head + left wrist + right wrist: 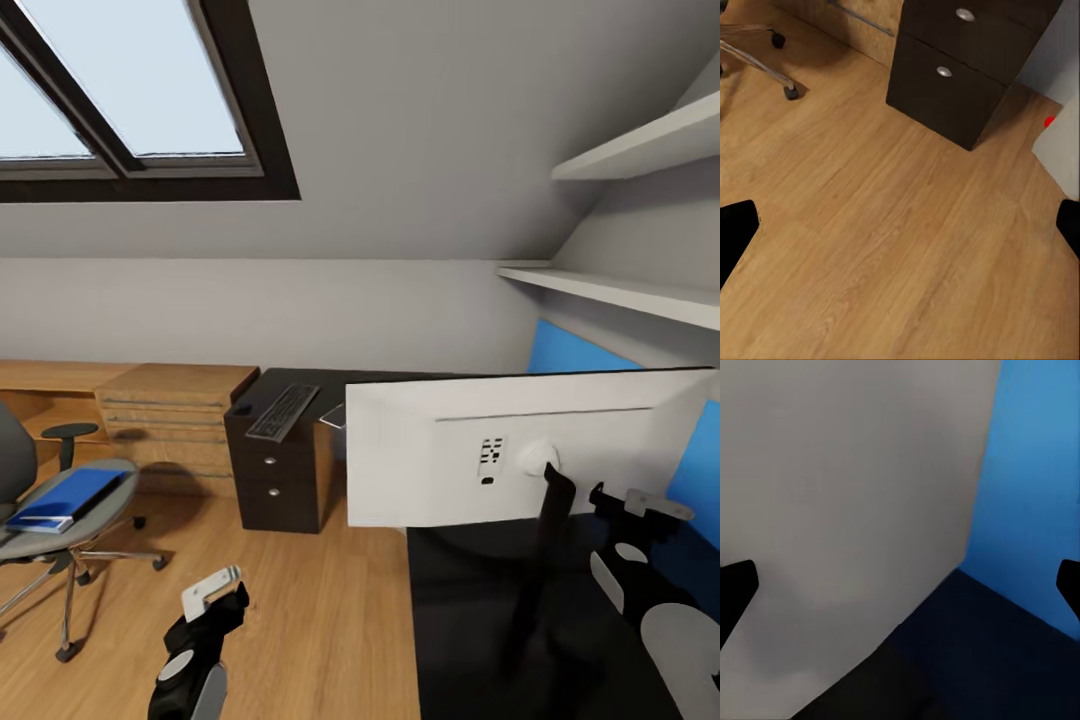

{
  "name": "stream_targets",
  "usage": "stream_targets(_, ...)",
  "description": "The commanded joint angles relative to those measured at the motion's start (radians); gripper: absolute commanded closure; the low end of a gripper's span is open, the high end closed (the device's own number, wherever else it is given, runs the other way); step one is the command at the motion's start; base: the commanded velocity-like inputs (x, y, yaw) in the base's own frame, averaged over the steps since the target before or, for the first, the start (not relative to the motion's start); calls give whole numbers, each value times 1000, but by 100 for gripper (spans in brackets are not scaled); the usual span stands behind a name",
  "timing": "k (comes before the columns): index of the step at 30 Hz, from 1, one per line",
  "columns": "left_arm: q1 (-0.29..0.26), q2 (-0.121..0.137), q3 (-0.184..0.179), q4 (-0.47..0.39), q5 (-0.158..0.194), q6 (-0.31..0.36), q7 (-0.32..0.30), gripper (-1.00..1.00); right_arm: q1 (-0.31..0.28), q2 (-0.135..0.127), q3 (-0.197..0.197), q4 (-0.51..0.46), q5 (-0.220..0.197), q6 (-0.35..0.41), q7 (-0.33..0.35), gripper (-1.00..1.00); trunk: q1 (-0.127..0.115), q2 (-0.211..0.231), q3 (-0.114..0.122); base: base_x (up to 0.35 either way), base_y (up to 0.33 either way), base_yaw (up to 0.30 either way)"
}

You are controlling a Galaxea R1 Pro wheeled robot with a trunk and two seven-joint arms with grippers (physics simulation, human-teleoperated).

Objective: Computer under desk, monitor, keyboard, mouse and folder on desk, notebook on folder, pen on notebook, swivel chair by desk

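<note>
— What takes up the most room?

— The worktop, glossy black; its near part is cut off by the head view's lower edge. The monitor stands on it with its white back turned this way, on a thin black stand. There is a small dark label on that back, too blurred to read.

— And beyond that?

— The swivel chair stands on the wood floor, well apart from the worktop and half cut off. The folder lies on its seat. The keyboard lies at the worktop's far end, above the dark drawer unit.

— Does a wrist camera add anything?

— The left wrist view catches a pale box with a red light beside the drawer unit, probably the computer; the head view hides it behind the monitor.

— The grippers?

— The left gripper hangs over bare floor, fingers wide apart. The right gripper is also spread, facing the monitor's back and the blue wall panel.
</note>
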Motion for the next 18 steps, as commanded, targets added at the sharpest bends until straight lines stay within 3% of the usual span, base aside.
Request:
stream_targets(1,-1,-1,26,-14,8,-17,2,-100,-1,0,-1,1,-4,-5,1,-100,0,-1,-1,62,-47,0)
stream_targets(4,-1,-3,60,-32,9,-51,-1,-100,-1,0,-2,1,-3,-5,1,-100,0,-1,-1,134,-118,0)
stream_targets(18,-1,-6,66,-33,9,-58,-2,-100,-1,-1,-2,1,-4,-7,1,-100,0,-1,-1,28,-25,0)
